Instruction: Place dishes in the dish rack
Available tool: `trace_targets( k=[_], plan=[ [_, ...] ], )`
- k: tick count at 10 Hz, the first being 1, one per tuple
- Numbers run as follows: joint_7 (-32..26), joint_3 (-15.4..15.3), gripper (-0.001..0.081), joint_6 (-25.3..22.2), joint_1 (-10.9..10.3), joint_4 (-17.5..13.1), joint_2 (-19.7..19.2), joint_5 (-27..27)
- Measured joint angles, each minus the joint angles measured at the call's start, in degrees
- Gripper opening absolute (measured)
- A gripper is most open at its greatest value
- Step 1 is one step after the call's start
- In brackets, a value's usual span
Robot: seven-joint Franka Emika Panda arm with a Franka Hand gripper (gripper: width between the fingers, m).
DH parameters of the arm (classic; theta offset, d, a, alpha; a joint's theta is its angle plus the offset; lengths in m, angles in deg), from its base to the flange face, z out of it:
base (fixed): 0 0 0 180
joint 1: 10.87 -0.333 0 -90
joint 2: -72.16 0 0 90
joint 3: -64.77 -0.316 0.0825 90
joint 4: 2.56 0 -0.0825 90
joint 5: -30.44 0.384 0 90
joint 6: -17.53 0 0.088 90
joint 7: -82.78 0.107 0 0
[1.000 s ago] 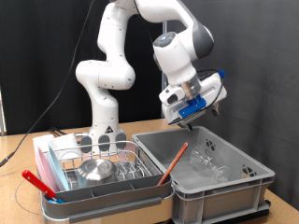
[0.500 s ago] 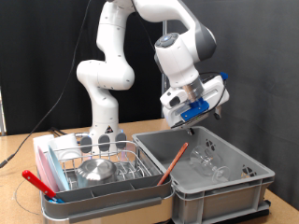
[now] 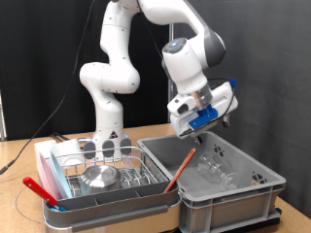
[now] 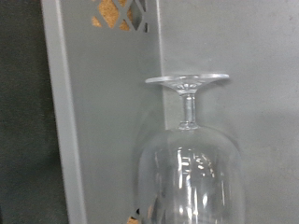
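My gripper [image 3: 197,132] hangs tilted above the large grey bin [image 3: 255,183], near its back left corner; its fingertips are too small to make out. In the wrist view a clear stemmed glass [image 4: 190,159] fills the frame very close to the camera, its round foot pointing away, against the bin's grey wall [image 4: 103,121]; no fingers show there. The wire dish rack [image 3: 136,179] in its grey tray stands on the exterior view's left, with a steel bowl [image 3: 100,177] and an upright light-blue plate [image 3: 72,177] in it.
A thin orange-brown stick [image 3: 180,167] leans in the right end of the rack's cutlery holder. A red utensil [image 3: 43,189] lies along the rack's front left edge. The robot's white base [image 3: 109,121] stands behind the rack. A cable [image 3: 19,155] trails on the table at far left.
The gripper has shifted slightly down above the bin. Rack, bowl and plate have not moved.
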Motion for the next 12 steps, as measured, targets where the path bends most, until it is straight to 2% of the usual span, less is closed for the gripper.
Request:
trace_targets(
  k=[1,2,4,6,7,9,12],
  plan=[
    [0.88,-1.89,0.0805,1.88,0.56,0.70,-1.18,-1.26],
    [2.82,-4.51,0.0805,4.45,2.09,1.17,-3.30,-3.80],
    [8.18,-8.72,0.0805,10.02,5.39,1.69,-9.65,-11.54],
    [12.81,-8.79,0.0805,14.72,5.90,1.84,-17.07,-19.76],
    [14.10,-7.79,0.0805,16.78,5.35,1.85,-20.54,-23.00],
    [15.80,-4.15,0.0805,19.70,2.26,1.77,-26.87,-27.94],
    [18.23,1.61,0.0805,24.29,-4.74,1.68,-33.32,-32.68]
  ],
)
